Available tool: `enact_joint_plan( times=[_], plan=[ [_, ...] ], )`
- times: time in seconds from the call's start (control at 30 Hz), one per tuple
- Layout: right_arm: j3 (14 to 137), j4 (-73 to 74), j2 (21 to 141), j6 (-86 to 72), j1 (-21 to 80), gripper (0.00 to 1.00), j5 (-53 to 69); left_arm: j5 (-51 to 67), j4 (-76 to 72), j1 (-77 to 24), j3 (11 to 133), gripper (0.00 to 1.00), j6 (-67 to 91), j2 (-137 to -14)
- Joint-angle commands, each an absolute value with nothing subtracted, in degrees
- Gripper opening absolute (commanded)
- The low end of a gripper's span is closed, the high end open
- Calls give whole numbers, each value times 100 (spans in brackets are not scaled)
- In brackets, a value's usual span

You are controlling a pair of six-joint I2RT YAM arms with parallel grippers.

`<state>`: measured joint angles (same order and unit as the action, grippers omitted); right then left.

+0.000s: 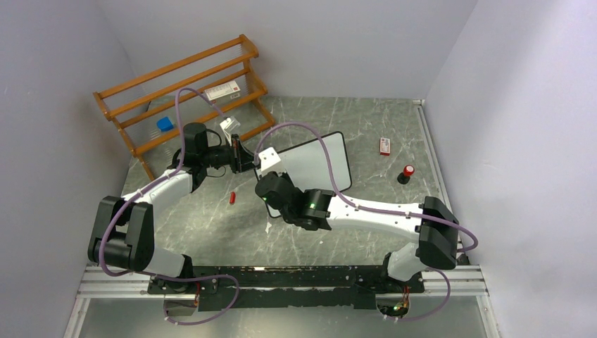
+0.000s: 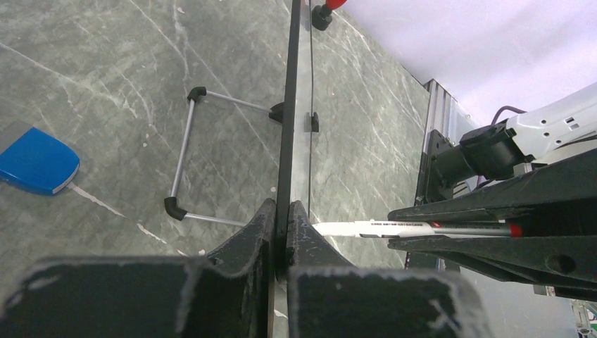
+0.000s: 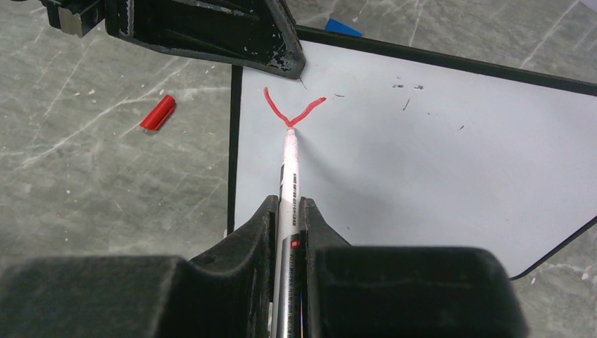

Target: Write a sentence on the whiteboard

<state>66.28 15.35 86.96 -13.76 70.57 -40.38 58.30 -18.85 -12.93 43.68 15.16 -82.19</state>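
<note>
Grey marbled table (image 1: 211,218) carried the whiteboard (image 1: 320,158) mid-table, its left edge pinched by the left gripper (image 2: 283,211). The right gripper (image 3: 288,208) clamped a marker (image 3: 288,162), tip touching a red V stroke (image 3: 277,108) near that edge.

The left fingers (image 2: 257,232) are pinching the lower edge of the whiteboard (image 2: 287,105), which is showing edge-on. To the board's right, the right fingers (image 2: 507,201) are clamping a marker (image 2: 352,227) and aiming its white tip at the board. To the board's left, its wire stand (image 2: 183,155) is resting on the surface (image 2: 105,70), and a blue object (image 2: 35,162) is lying farther left.
</note>
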Motion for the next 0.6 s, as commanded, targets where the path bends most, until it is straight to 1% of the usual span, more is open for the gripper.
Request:
enact_joint_plan(
  times=[0.0, 0.57],
  plan=[
    [6713, 1488, 8763, -1436, 7075, 0, -4125, 5718, -1581, -1345, 4369, 5, 1262, -8356],
    [6704, 1271, 8876, -1395, 7074, 0, -4246, 5748, -1611, -1349, 4368, 5, 1276, -8389]
  ],
)
